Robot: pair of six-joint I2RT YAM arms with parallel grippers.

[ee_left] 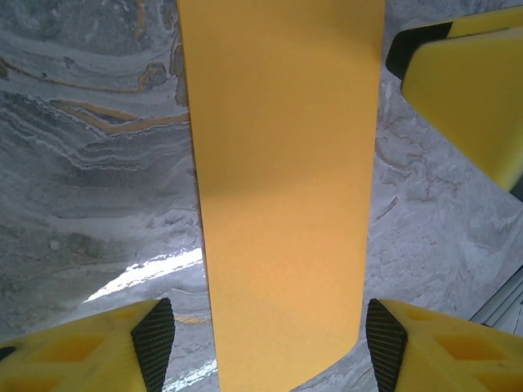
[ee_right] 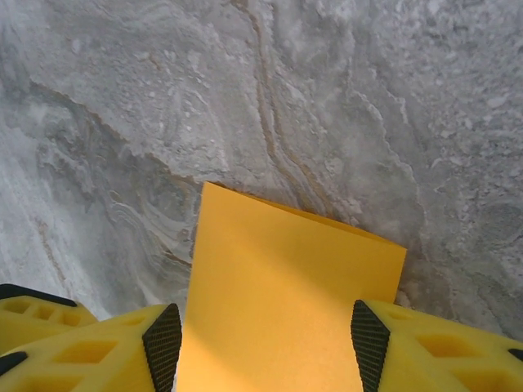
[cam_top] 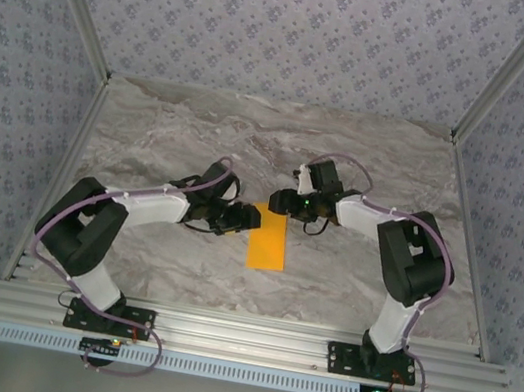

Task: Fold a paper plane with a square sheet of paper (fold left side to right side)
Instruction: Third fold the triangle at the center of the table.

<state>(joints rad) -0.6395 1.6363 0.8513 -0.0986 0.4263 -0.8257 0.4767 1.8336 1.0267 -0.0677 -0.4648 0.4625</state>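
Note:
The square sheet of paper (cam_top: 268, 242) lies flat on the marble table (cam_top: 379, 166) as a narrow orange-yellow rectangle, folded in two. In the right wrist view its far edge (ee_right: 302, 219) shows two layers. My left gripper (cam_top: 252, 218) hovers at the sheet's upper left corner, jaws open. In its wrist view the paper (ee_left: 282, 188) runs between the open gripper (ee_left: 270, 347) without touching either pad. My right gripper (cam_top: 279, 200) stands over the sheet's far end. Its jaws (ee_right: 265, 347) are apart and straddle the paper (ee_right: 278, 310), pads close to both long edges.
A yellow finger (ee_left: 466, 90) of the right gripper reaches into the left wrist view at upper right. Patterned walls (cam_top: 291, 29) enclose the table at the back and sides. An aluminium rail (cam_top: 238, 334) runs along the near edge, where both arm bases sit.

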